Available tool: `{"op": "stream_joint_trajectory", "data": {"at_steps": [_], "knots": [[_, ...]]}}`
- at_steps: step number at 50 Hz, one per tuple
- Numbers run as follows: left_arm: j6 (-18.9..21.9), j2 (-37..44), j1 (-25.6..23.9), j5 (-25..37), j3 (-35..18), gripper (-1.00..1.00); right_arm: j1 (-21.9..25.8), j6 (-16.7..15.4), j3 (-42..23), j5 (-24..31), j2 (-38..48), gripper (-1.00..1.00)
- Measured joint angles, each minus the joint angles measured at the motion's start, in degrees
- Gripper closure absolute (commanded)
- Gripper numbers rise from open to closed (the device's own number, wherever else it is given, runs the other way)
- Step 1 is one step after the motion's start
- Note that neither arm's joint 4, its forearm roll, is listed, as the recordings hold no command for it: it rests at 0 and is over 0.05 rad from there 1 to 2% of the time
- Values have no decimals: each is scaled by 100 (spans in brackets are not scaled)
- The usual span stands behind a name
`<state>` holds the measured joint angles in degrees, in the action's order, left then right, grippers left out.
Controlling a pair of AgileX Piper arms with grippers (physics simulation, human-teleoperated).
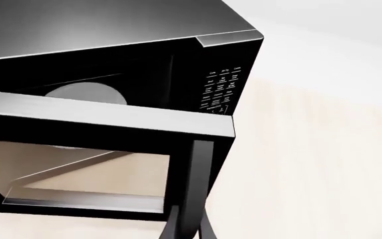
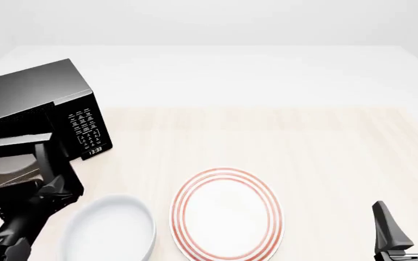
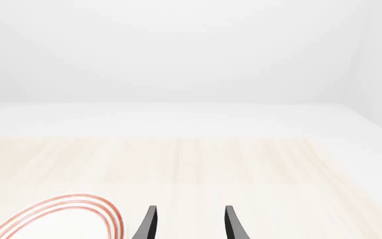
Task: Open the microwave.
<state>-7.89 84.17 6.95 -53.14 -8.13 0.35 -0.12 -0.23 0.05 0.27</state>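
At the door edge, low on the table's left side, my left gripper (image 2: 49,187) is up against the door (image 2: 13,142) of the microwave (image 2: 35,92). Fingers hidden behind the door frame in the front view and only dark slivers in the left wrist view, so I cannot tell how wide the jaws stand or whether they pinch the door's free edge or just hook it.

Door (image 1: 105,122) is swung well out from the body. Left wrist view looks over its top edge into the cavity: pale turntable (image 1: 85,94) visible, keypad (image 1: 221,89) beside it on the fixed panel. Front view agrees, clock lit under the keypad (image 2: 87,126), turntable (image 2: 6,163) showing past the door.

Progress, my read: mostly done. Cavity is exposed; door looks partly open, not at full swing. What's left is pulling the arc further out, then letting go and backing off.

Watch item: white bowl (image 2: 111,228) sits just beside my left arm, striped plate (image 2: 227,215) next to it. Wide pullback could clip the bowl.

Right gripper (image 2: 406,220) idles at the near right, well apart from everything, fingers spread, nothing between them. Plate rim (image 3: 65,209) is all it sees.
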Motion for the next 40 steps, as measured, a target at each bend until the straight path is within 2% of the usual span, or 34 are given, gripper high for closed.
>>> {"op": "stream_joint_trajectory", "data": {"at_steps": [13,40], "knots": [[77,-538,53,361,293,100,0,0,0,0,0,-100],[131,-869,154,313,627,100,0,-1,0,0,0,-100]]}}
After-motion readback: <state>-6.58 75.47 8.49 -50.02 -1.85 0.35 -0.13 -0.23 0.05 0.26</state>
